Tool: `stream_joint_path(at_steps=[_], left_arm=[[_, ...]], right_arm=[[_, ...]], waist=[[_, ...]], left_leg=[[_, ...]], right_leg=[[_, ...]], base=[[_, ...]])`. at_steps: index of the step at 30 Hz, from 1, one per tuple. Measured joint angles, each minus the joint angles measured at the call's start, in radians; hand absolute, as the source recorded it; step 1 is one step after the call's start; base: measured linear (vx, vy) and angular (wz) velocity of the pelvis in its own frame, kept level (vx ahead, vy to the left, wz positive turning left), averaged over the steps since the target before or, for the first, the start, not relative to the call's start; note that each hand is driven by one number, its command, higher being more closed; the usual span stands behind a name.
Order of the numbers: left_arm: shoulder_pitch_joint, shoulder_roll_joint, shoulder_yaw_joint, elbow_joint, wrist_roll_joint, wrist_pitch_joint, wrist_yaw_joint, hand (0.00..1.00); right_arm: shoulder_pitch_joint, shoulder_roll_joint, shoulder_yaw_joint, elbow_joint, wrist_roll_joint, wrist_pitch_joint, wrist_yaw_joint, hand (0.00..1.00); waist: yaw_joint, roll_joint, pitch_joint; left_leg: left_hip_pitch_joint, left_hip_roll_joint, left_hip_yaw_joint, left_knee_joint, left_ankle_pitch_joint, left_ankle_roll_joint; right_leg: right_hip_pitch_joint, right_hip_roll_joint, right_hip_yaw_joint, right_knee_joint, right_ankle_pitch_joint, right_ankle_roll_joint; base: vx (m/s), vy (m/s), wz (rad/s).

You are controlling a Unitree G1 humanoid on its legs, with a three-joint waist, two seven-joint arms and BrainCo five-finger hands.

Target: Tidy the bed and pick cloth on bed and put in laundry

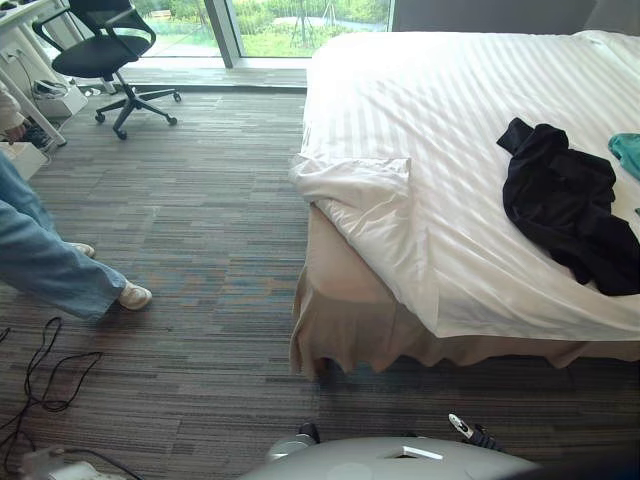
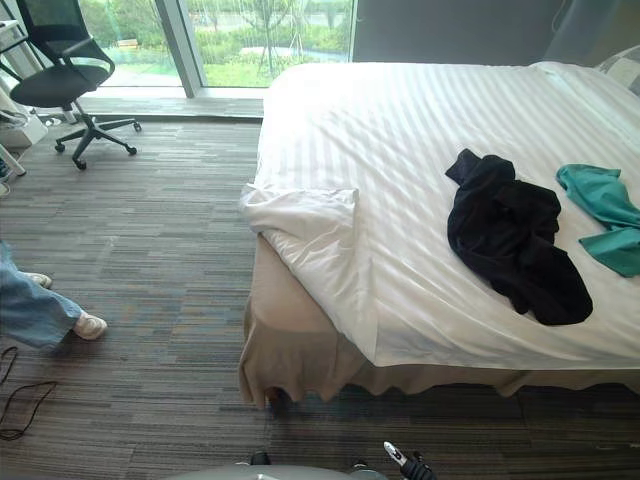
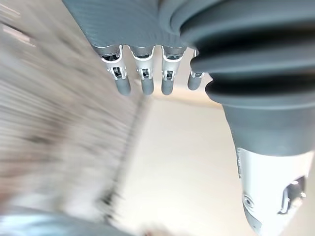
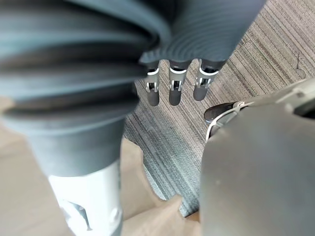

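Bedroom, white-sheeted bed (image 1: 420,130), office chair (image 1: 105,45), carpet (image 1: 190,230)

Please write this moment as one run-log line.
left hand open, empty | right hand open, empty | black garment and teal cloth on bed | duvet corner folded back

Bed (image 2: 420,150) ahead, 12 to 2 o'clock, its near-left corner closest. Quilt corner (image 2: 310,225) folded back there, hanging over the edge. On the bed at 2 o'clock: a garment (image 2: 510,235). A second garment (image 2: 605,215) lies just beside it toward 3 o'clock, not touching. Chair (image 2: 60,85) on the floor (image 2: 150,300) at 10 o'clock, before the window (image 2: 270,30) at 11. Person's legs (image 1: 45,265) at 9 o'clock.
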Motion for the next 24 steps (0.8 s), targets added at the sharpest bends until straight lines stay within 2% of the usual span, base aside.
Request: stream_joint_path(at_steps=[2, 4, 6, 7, 9, 10, 12, 14, 15, 18, 21, 24], left_arm=[[-0.077, 0.127, -0.052, -0.051, 0.194, 0.0, 0.018, 0.0], [-0.125, 0.199, -0.131, -0.102, 0.303, -0.001, 0.016, 0.0], [-0.216, 0.273, -0.285, -0.186, 0.465, 0.0, 0.007, 0.0], [-0.238, 0.281, -0.327, -0.208, 0.497, 0.002, 0.005, 0.0], [-0.329, 0.294, -0.494, -0.273, 0.626, 0.036, -0.012, 0.0], [-0.352, 0.294, -0.538, -0.285, 0.654, 0.052, -0.019, 0.0], [-0.435, 0.294, -0.705, -0.323, 0.743, 0.128, -0.079, 0.0], [-0.494, 0.293, -0.803, -0.342, 0.789, 0.18, -0.129, 0.0], [-0.535, 0.293, -0.848, -0.349, 0.818, 0.213, -0.164, 0.0], [-0.629, 0.294, -0.961, -0.338, 0.865, 0.282, -0.227, 0.0], [-0.702, 0.291, -1.097, -0.294, 0.895, 0.339, -0.276, 0.0], [-0.732, 0.274, -1.165, -0.268, 0.911, 0.4, -0.303, 0.0]], right_arm=[[0.017, -0.003, 0.0, -0.01, 0.01, -0.002, -0.001, 0.0], [0.029, -0.003, -0.001, -0.016, 0.021, -0.009, -0.001, 0.0], [0.037, -0.004, -0.002, -0.034, 0.027, -0.022, -0.009, 0.0], [0.037, -0.004, -0.003, -0.036, 0.027, -0.025, -0.009, 0.0], [0.039, -0.004, -0.005, -0.045, 0.026, -0.032, -0.013, 0.0], [0.041, -0.004, -0.005, -0.045, 0.025, -0.032, -0.013, 0.0], [0.052, -0.005, -0.014, -0.052, 0.006, -0.032, -0.012, 0.0], [0.061, -0.006, -0.042, -0.057, -0.014, -0.03, -0.01, 0.0], [0.071, -0.01, -0.052, -0.075, -0.019, -0.029, -0.006, 0.0], [0.078, -0.028, -0.084, -0.09, -0.058, -0.024, 0.01, 0.0], [0.072, -0.05, -0.097, -0.103, -0.077, -0.021, 0.026, 0.0], [0.058, -0.073, -0.117, -0.122, -0.092, -0.023, 0.033, 0.0]], waist=[[0.001, 0.01, -0.009], [0.001, 0.013, -0.019], [0.003, 0.015, -0.02], [0.0, 0.018, -0.019], [-0.022, 0.027, -0.014], [-0.028, 0.027, -0.013], [-0.055, 0.029, -0.011], [-0.077, 0.032, -0.008], [-0.083, 0.042, -0.001], [-0.105, 0.071, 0.039], [-0.133, 0.087, 0.067], [-0.156, 0.098, 0.098]], left_leg=[[0.013, 0.0, 0.005, 0.001, 0.001, 0.003], [0.016, 0.0, 0.019, 0.001, -0.002, 0.0], [0.029, -0.002, 0.039, 0.001, -0.004, -0.001], [0.031, -0.003, 0.046, 0.001, -0.004, 0.0], [0.041, -0.006, 0.061, 0.003, -0.005, 0.0], [0.041, -0.006, 0.065, 0.009, -0.008, 0.003], [0.042, 0.001, 0.084, 0.053, -0.029, 0.007], [0.038, 0.002, 0.087, 0.07, -0.031, 0.008], [0.028, 0.003, 0.092, 0.072, -0.031, 0.008], [0.018, 0.005, 0.11, 0.072, -0.031, 0.009], [-0.014, 0.006, 0.114, 0.074, -0.03, 0.01], [-0.048, -0.004, 0.127, 0.074, -0.03, 0.01]], right_leg=[[0.007, 0.003, 0.01, 0.0, 0.0, -0.002], [0.007, 0.004, 0.02, 0.001, -0.002, -0.005], [0.011, 0.002, 0.044, 0.006, -0.005, -0.009], [0.009, 0.001, 0.051, 0.007, -0.005, -0.009], [0.01, -0.003, 0.066, 0.008, -0.005, -0.01], [0.01, -0.003, 0.071, 0.009, -0.006, -0.01], [0.008, -0.006, 0.095, 0.034, -0.016, -0.026], [-0.001, -0.009, 0.109, 0.049, -0.021, -0.033], [-0.021, -0.011, 0.115, 0.066, -0.029, -0.034], [-0.081, -0.015, 0.136, 0.14, -0.058, -0.029], [-0.153, -0.023, 0.15, 0.221, -0.091, -0.027], [-0.241, -0.042, 0.179, 0.309, -0.128, -0.019]], base=[[0.1, -0.005, -0.16], [0.09, -0.002, -0.17], [0.08, -0.001, -0.28], [0.03, 0.0, -0.26], [0.02, -0.01, -0.22], [0.01, -0.019, -0.25], [0.02, -0.024, -0.3], [-0.01, -0.033, -0.26], [-0.03, -0.033, -0.23], [-0.04, -0.007, -0.13], [-0.08, -0.01, -0.07], [-0.08, 0.004, -0.17]])
